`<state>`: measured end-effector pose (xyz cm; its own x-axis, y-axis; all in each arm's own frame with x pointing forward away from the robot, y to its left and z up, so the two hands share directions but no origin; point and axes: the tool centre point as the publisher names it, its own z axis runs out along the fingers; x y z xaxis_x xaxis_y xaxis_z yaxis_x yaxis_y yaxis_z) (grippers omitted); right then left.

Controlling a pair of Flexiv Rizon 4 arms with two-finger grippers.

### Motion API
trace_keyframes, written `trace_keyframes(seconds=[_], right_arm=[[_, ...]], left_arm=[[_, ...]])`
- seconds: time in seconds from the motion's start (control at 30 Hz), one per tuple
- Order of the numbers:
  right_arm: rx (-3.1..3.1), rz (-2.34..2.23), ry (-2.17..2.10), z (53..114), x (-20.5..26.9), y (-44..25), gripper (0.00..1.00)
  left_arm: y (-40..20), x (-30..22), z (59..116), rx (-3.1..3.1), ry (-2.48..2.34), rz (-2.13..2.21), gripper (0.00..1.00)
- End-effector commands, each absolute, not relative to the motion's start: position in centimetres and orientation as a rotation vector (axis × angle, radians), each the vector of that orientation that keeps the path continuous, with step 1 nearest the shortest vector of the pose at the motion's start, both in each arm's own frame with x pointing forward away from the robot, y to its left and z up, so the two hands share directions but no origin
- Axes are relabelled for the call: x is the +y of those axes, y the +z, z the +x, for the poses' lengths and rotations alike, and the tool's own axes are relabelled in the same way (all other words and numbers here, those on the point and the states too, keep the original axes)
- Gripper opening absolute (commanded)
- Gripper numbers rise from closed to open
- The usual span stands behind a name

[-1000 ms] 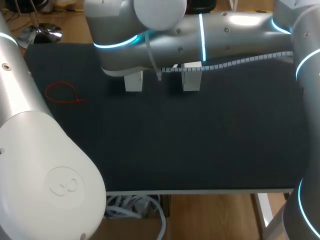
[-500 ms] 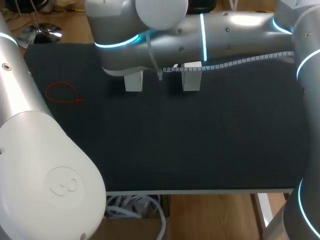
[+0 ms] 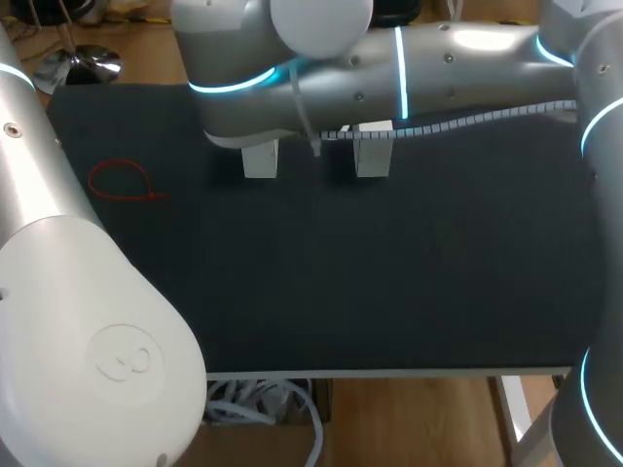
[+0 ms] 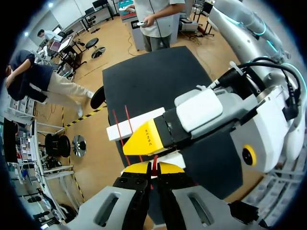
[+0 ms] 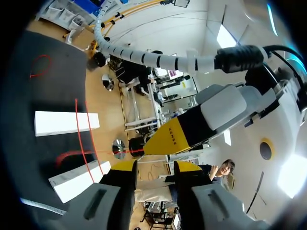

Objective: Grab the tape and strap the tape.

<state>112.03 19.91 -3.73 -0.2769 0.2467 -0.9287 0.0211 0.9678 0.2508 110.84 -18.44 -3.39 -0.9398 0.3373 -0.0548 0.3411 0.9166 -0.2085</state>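
Left wrist view: found the left gripper (image 4: pixel 154 168) pinched shut on the thin red tie (image 4: pixel 154 159). Noted the right gripper (image 5: pixel 154 166) just ahead, fingers parted and empty. Traced the tie beyond both tips, across a white block (image 4: pixel 127 128). Judged it light, springy and slick; recommended gripping close to the free end.

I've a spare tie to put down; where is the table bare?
Bare: the whole near half of the table, in front of the white blocks. Crowded: the far edge under the right arm; a red tie loop lies far left.
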Motion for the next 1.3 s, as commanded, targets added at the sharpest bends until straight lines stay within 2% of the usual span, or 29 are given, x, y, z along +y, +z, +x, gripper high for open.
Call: trace_keyframes(seconds=[0.03, 0.1, 0.13, 0.17, 0.2, 0.9, 1.1, 1.3], right_arm=[[1.847, 0.19, 0.225, 111.8, 19.5, -3.6, 0.36], [1.84, 0.188, 0.232, 111.8, 19.3, -3.5, 0.51], [1.838, 0.188, 0.235, 111.7, 19.2, -3.4, 0.85], [1.835, 0.189, 0.236, 111.7, 19.1, -3.4, 0.96], [1.833, 0.191, 0.236, 111.7, 19.0, -3.4, 0.99], [1.811, 0.231, 0.293, 110.9, 14.1, -3.6, 1.0], [1.812, 0.207, 0.304, 110.7, 12.8, -3.7, 1.0], [1.815, 0.152, 0.324, 110.8, 11.7, -3.6, 1.0]], left_arm=[[-3.2, -18.5, 110.9, 3.063, -0.33, 0.541, 0.0], [-3.2, -18.5, 110.9, 3.063, -0.33, 0.541, 0.0], [-3.2, -18.5, 110.9, 3.063, -0.33, 0.541, 0.0], [-3.2, -18.5, 110.9, 3.063, -0.33, 0.541, 0.0], [-3.2, -18.5, 110.9, 3.063, -0.33, 0.541, 0.0], [-3.2, -18.5, 110.9, 3.063, -0.33, 0.541, 0.0], [-2.9, -18.7, 110.3, 3.026, -0.314, 0.42, 0.0], [-2.6, -16.2, 108.4, 3.005, -0.261, 0.183, 0.0]])
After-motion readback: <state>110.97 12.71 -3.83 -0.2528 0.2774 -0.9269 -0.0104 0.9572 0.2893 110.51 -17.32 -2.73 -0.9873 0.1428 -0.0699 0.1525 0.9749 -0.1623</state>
